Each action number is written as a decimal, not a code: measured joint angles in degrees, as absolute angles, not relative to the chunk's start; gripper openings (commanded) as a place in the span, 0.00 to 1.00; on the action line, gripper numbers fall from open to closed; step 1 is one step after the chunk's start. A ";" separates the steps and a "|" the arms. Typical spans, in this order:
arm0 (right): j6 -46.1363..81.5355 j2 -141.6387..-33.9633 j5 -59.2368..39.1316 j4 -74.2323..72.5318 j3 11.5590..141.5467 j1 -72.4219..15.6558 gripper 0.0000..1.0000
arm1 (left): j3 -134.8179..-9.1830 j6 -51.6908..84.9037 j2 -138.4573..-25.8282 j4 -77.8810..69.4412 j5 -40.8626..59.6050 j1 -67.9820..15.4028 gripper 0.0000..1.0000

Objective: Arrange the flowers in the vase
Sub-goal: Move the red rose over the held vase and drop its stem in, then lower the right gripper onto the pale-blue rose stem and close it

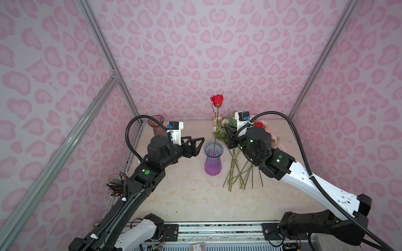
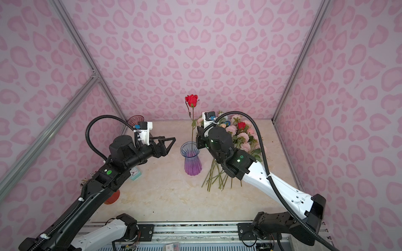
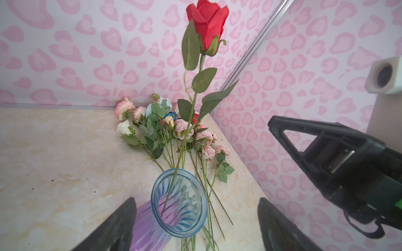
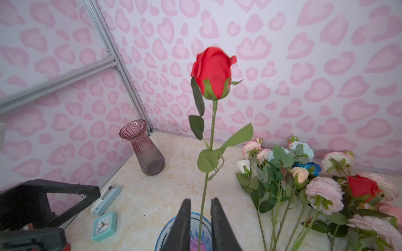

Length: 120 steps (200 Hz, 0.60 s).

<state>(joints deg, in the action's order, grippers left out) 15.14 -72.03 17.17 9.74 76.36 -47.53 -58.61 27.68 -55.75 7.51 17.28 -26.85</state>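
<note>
1. The red rose (image 1: 217,100) (image 2: 191,100) stands upright at centre frame in both top views, stem down inside the blue-and-purple vase (image 1: 213,162) (image 2: 192,162), bloom high above the rim
2. The right gripper (image 4: 200,201) sits close above the vase rim, jaws slightly parted, stem in the gap, neither finger visibly pressing it
3. The left gripper (image 1: 196,140) hovers just left of the vase, spread wide, holding nothing
4. The other flowers (image 2: 241,134) lie heaped on the table (image 1: 185,195), right of the vase, blooms toward the back wall
</note>
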 measured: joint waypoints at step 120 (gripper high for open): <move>26.83 -100.44 -8.69 16.73 75.13 -20.51 0.19 | -57.76 28.82 -52.25 7.51 12.53 -30.00 0.83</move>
<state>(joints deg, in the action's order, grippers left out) 26.83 -100.44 -8.69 16.73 75.13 -20.51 -57.76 28.82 -52.25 7.51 12.53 -30.00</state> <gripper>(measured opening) 0.189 0.829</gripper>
